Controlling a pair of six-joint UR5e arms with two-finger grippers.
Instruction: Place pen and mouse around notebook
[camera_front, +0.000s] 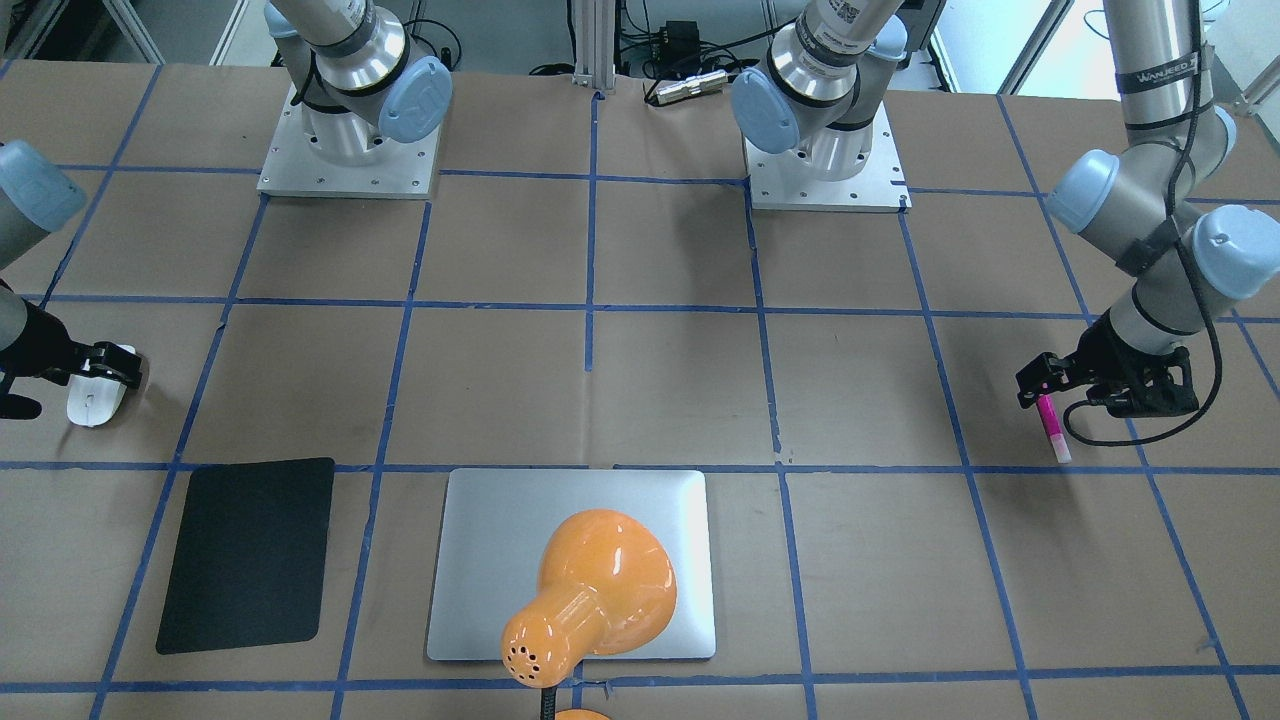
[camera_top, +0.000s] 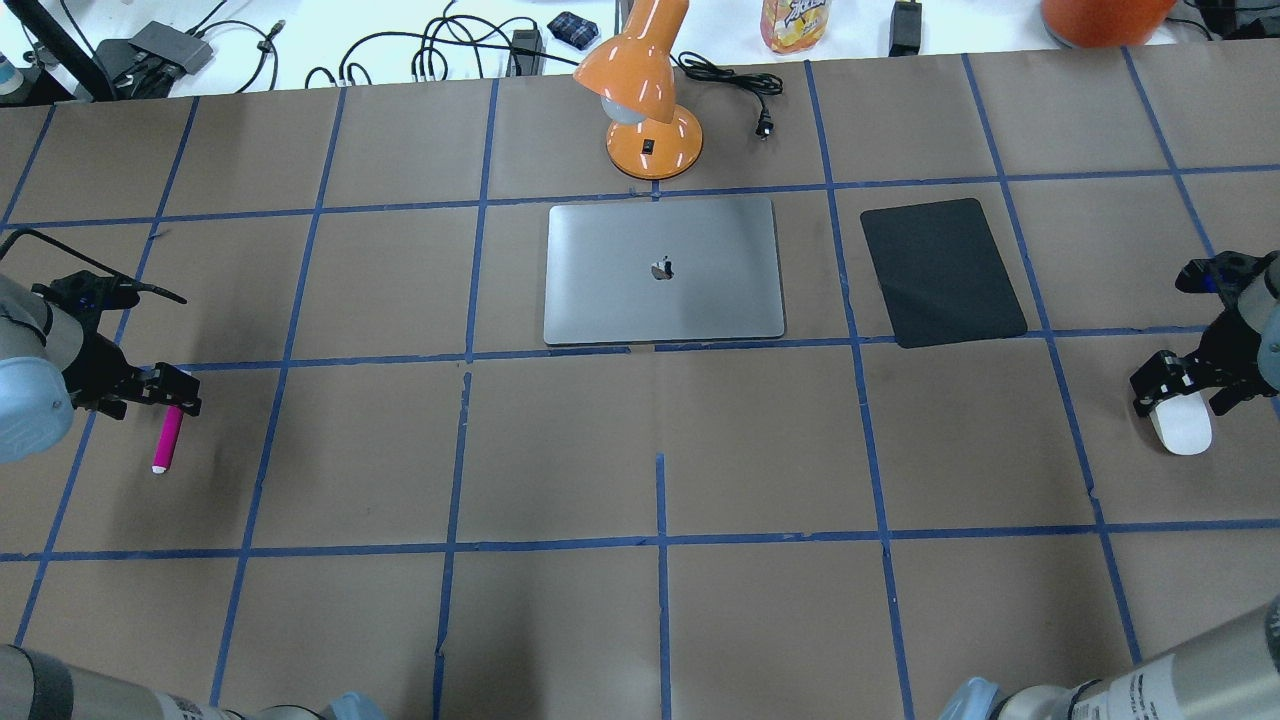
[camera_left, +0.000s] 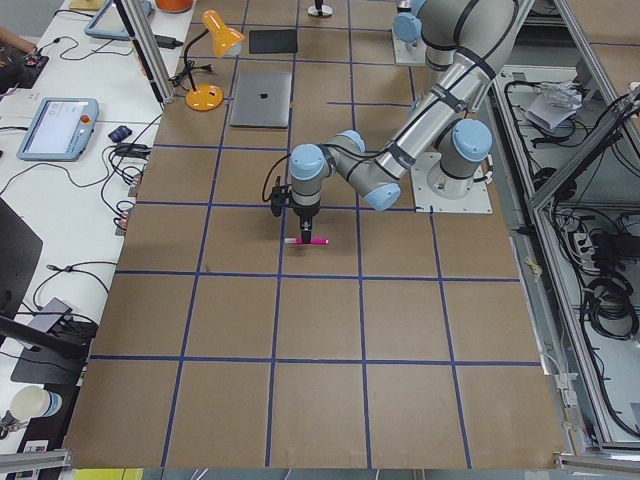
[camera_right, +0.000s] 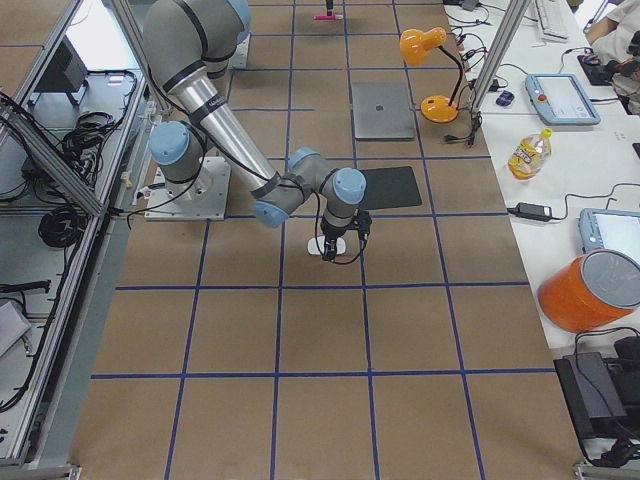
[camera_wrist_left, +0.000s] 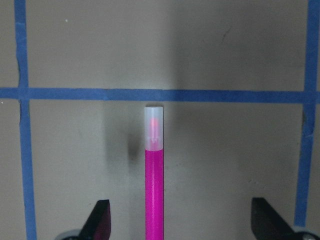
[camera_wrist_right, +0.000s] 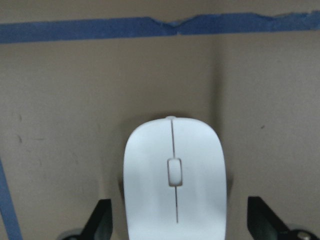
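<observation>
The magenta pen (camera_top: 167, 438) lies flat on the table at the far left, its pale end (camera_wrist_left: 154, 127) pointing away from the wrist. My left gripper (camera_top: 172, 392) stands open over its near end, both fingers (camera_wrist_left: 100, 220) well clear of the shaft. At the far right, the white mouse (camera_top: 1181, 427) rests on the table. My right gripper (camera_top: 1185, 395) is open astride it, with its fingers (camera_wrist_right: 261, 220) flanking the mouse (camera_wrist_right: 174, 180) without touching. The silver notebook (camera_top: 662, 270) lies closed at the middle back.
A black mat (camera_top: 942, 272) lies just right of the notebook. An orange desk lamp (camera_top: 650, 110) stands behind the notebook, its head leaning over it (camera_front: 590, 590). Cables, a bottle and a plug lie along the white back edge.
</observation>
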